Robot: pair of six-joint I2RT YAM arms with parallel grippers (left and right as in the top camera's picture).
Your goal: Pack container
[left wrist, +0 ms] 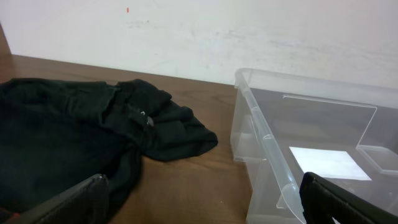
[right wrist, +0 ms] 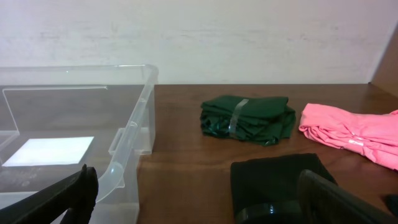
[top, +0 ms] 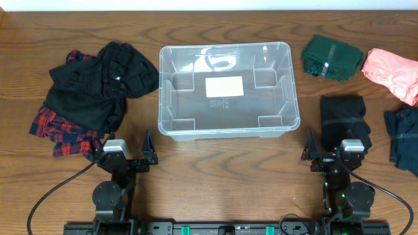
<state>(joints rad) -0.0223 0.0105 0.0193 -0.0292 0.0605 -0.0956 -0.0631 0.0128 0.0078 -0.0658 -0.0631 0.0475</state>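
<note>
Clear, colourless rectangular plastic container point(top: 224, 46) with rounded corners stands upright and open-topped on a brown wooden bench point(top: 222, 166). It is ahead of both tools and between them. A white rectangular label point(top: 224, 87) lies at the middle of its base, and moulded steps sit in its inner corners.

The left tool point(top: 124, 158) is raised near the bench's front edge, its two black fingers point(left wrist: 68, 202) spread wide and holding nothing. The container's near corner is ahead and to the right of this tool. Ahead and to its left is a heap of crumpled black cloth point(top: 108, 81), lying on a red-and-black checked cloth point(top: 59, 130). The heap is close beside the container's left wall.

The right tool point(top: 336, 158) is also raised near the front edge, its black fingers point(right wrist: 56, 199) spread wide and gripping nothing. The container is ahead and to its left. Just ahead of this tool lies a folded black cloth point(top: 344, 114); whether its near edge touches the fingers cannot be told. Farther ahead is a folded dark green cloth point(top: 332, 57) with a pale band across it. A crumpled pink cloth point(top: 392, 73) lies to the right of the green one. Off to the tool's right, at the edge of the overhead view, is a dark navy cloth point(top: 405, 140).
</note>
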